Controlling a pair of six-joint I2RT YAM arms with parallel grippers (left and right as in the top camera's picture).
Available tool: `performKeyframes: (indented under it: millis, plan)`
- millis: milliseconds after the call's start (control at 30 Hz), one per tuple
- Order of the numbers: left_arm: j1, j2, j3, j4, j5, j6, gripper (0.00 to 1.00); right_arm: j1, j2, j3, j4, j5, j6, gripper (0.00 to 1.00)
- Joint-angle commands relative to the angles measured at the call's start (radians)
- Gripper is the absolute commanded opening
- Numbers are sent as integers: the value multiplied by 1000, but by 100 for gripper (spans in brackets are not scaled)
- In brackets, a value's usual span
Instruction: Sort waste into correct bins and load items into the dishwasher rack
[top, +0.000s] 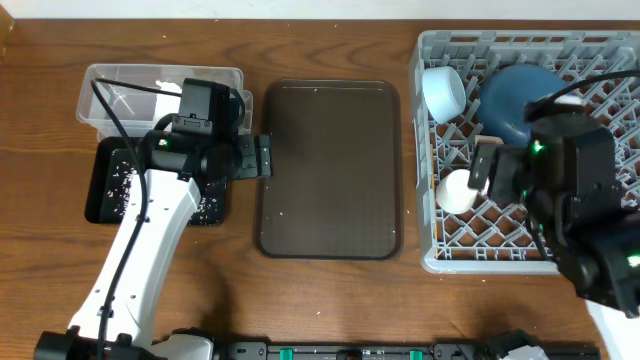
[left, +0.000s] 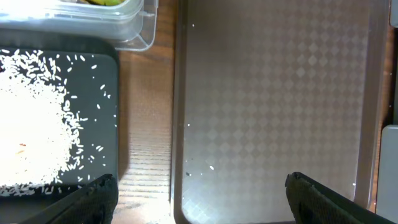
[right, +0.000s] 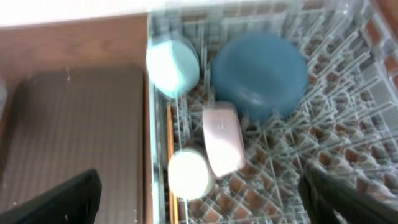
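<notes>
Loose rice scraps (left: 37, 118) lie in the black tray (top: 105, 205), with the clear tub (top: 110, 85) just behind it. My left gripper (top: 262, 157) hangs open and empty over the brown serving tray's left edge, fingertips (left: 93, 199) wide apart. In the grey dishwasher rack (top: 440, 255) sit the light-blue bowl (right: 173, 65), dark-blue dish (right: 260, 74), white bowl (right: 222, 138) on its side, small white cup (right: 188, 174) and chopsticks (right: 170, 149) along the left wall. Above the cup my right gripper (right: 199, 205) is open and holds nothing.
The dark-brown serving tray (top: 330, 170) lies between the bins and the rack, with a few stray grains on it. A yellow-green scrap (left: 102, 2) shows in the tub. My right arm (top: 575, 200) covers the rack's right half. Bare wooden table lies in front.
</notes>
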Motion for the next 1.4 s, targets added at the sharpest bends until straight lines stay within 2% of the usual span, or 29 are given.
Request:
performKeyframes:
  millis: [0,100,200,333,600,900,1033,1367]
  plan:
    - [3,-11,17,-3,-14,6,89,-85,-105,-163,145,-63,-42,99]
    - [3,-11,17,-3,-14,6,89,-165,-230,-368,365,-186,-114,99]
    - [3,-11,17,-3,-14,6,89,-213,-371,-561,513,-220,-160,99]
    - [3,-11,17,-3,-14,6,89,-217,-579,-771,576,-220,-216,99]
    - [3,-11,17,-3,-14,6,89,-238,-885,-1053,649,-220,-231,99]
    - [3,-11,17,-3,-14,6,89,-238,-1020,-1293,927,-278,-230,99]
    - [3,-11,17,-3,-14,6,89,-238,-1062,-1360,992,-280,-227,99]
    - [3,-11,17,-3,-14,6,89,-238,-1062,-1363,960,-280,-227,99]
